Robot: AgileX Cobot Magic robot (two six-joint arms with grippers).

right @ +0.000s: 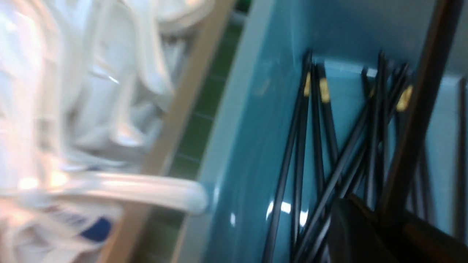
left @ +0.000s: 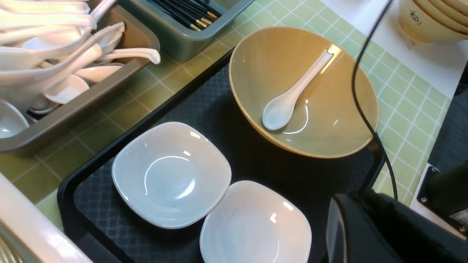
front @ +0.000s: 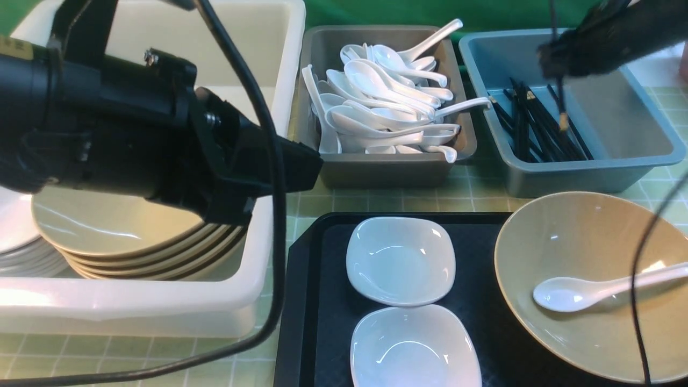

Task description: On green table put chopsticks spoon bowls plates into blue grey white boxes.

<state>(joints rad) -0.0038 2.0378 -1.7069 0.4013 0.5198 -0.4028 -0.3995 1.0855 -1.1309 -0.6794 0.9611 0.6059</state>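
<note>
Left gripper (front: 298,166), closed, hangs over the white box (front: 161,317) of bowls (front: 107,226); right gripper (front: 559,59) pinches a chopstick (front: 561,107) above the blue box (front: 591,166).

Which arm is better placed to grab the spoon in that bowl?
Probably right: its fingers hover over the blue box beside the bowl, though gripping a chopstick. Left arm sits farther away.

Left arm (front: 107,140): black cylindrical housing joined to a stepped black bracket, fitted with silver screws (front: 150,56) and a yellow label (front: 15,49). A thick black cable (front: 277,215) runs across it. Right arm (front: 607,37): black, outline blurred. A thin black cable (front: 636,279) is also present.
</note>
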